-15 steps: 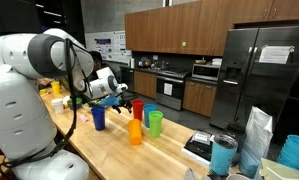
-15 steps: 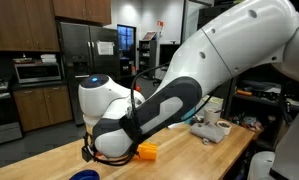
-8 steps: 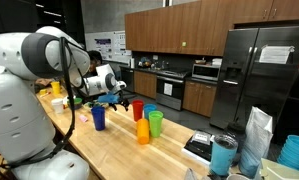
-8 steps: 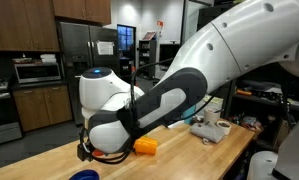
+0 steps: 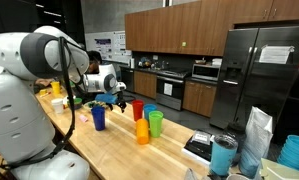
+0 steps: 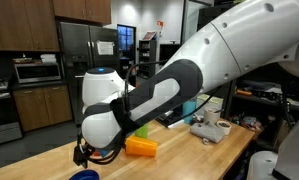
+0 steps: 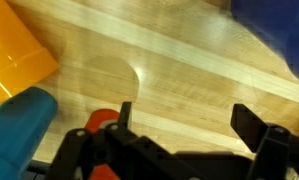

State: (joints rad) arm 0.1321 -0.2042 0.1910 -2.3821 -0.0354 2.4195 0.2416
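End effector (image 7: 184,118) is released, nothing btwn its fingers, hovering over the bare wood surface (image 7: 179,70). Red cup (image 5: 137,109) stands just beside it, w/ blue cup (image 5: 98,118), orange cup (image 5: 142,131) & green cup (image 5: 155,122) near on the same surface.

Looks along the wooden counter (image 5: 114,152) from behind the arm (image 5: 34,80) in an exterior view, mid-range, facing the kitchen. Sits close against the arm (image 6: 139,105) in an exterior view, facing the fridge (image 6: 89,50). Share counter, orange cup (image 5: 142,131) and fridge. Peers steeply down onto the wood from the wrist, very near.
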